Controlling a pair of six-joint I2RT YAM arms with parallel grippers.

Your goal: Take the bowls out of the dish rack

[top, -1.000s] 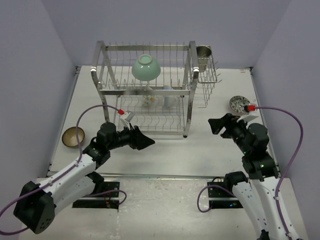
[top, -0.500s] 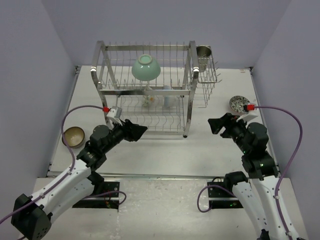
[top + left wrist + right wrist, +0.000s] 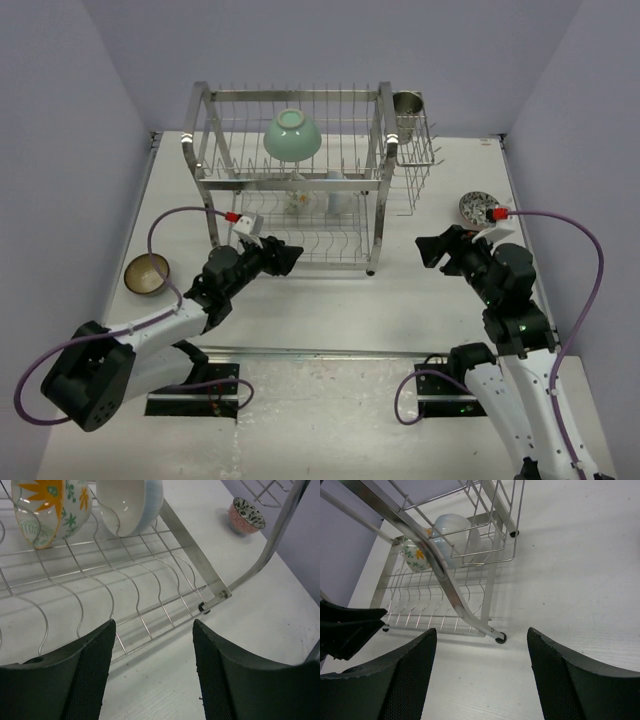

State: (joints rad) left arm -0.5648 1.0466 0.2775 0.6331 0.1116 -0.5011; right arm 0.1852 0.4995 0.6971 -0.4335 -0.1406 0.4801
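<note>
The steel dish rack [image 3: 212, 96] stands at the table's back middle. A mint-green bowl [image 3: 291, 135] sits upside down on its upper tier. On the lower tier stand a white bowl with yellow flowers [image 3: 47, 507] and a pale bluish-white bowl [image 3: 132, 502]; both also show in the right wrist view, flowered [image 3: 413, 555] and pale [image 3: 451, 528]. A tan bowl [image 3: 146, 273] rests on the table at left. A pinkish patterned bowl [image 3: 479, 208] rests at right, also in the left wrist view [image 3: 246, 515]. My left gripper [image 3: 287, 258] is open and empty at the rack's lower front edge. My right gripper [image 3: 430, 250] is open and empty, right of the rack.
A steel cylindrical cup [image 3: 406, 103] stands in the rack's wire side basket [image 3: 418, 160]. Purple walls close in left, right and back. The rack's front right foot [image 3: 500, 640] lies just ahead of my right gripper.
My left gripper has swung from above the table in front of the rack back toward the lower tier's front edge. The right arm has not moved.
</note>
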